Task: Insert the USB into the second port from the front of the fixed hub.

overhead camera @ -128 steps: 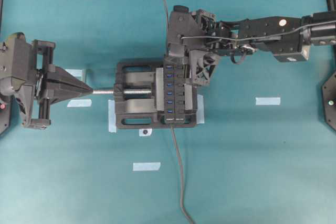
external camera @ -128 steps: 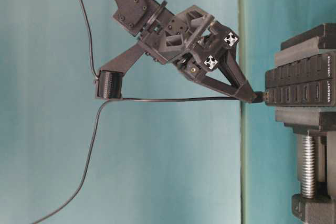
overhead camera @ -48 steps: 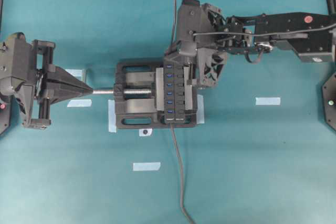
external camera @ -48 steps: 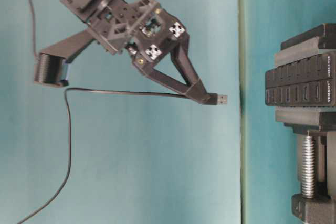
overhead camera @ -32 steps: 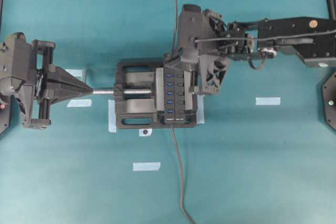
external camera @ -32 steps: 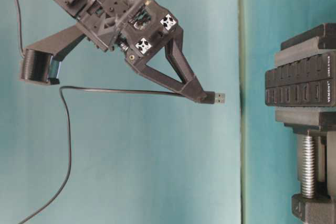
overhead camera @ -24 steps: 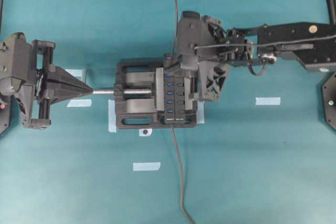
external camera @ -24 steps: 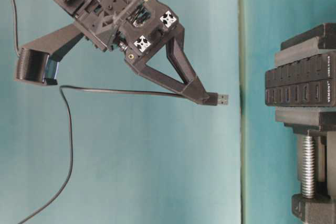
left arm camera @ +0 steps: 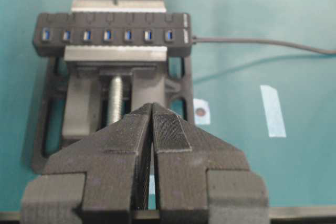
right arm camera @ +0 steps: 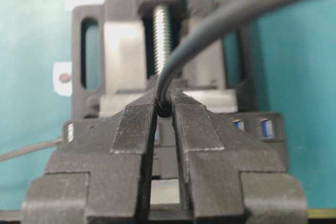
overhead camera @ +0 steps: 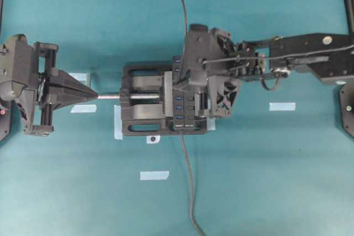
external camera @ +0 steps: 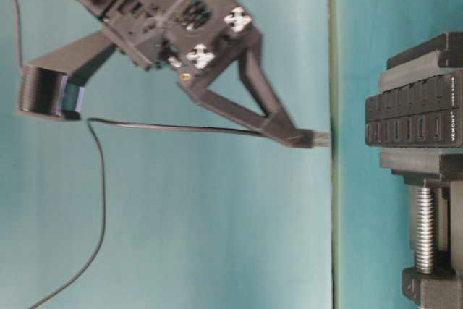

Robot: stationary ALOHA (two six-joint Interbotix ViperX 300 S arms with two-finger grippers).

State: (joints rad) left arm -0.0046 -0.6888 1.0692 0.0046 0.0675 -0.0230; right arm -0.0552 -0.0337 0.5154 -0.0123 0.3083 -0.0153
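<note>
The fixed hub [overhead camera: 180, 111] is a narrow black strip with blue ports, clamped in a vise. My right gripper [external camera: 298, 136] is shut on the USB; its black plug [external camera: 318, 137] sticks out of the fingertips toward the hub [external camera: 416, 117], with a gap between them. From overhead, the right gripper [overhead camera: 187, 78] covers the hub's middle ports. In the right wrist view the black cable [right arm camera: 210, 30] runs up from the shut gripper [right arm camera: 165, 104], above the hub [right arm camera: 252, 129]. My left gripper [overhead camera: 91, 94] is shut and empty, left of the vise, facing the hub [left arm camera: 110, 35].
The black vise [overhead camera: 141, 100] has a silver screw [overhead camera: 110, 96] pointing at the left gripper. A grey cable [overhead camera: 188, 181] leaves the hub's front end toward the table's front edge. Pale tape strips [overhead camera: 282, 106] [overhead camera: 154, 175] lie on the teal table.
My right gripper has carried the plug along the hub toward the front and moved it farther from the ports. The left arm has not moved.
</note>
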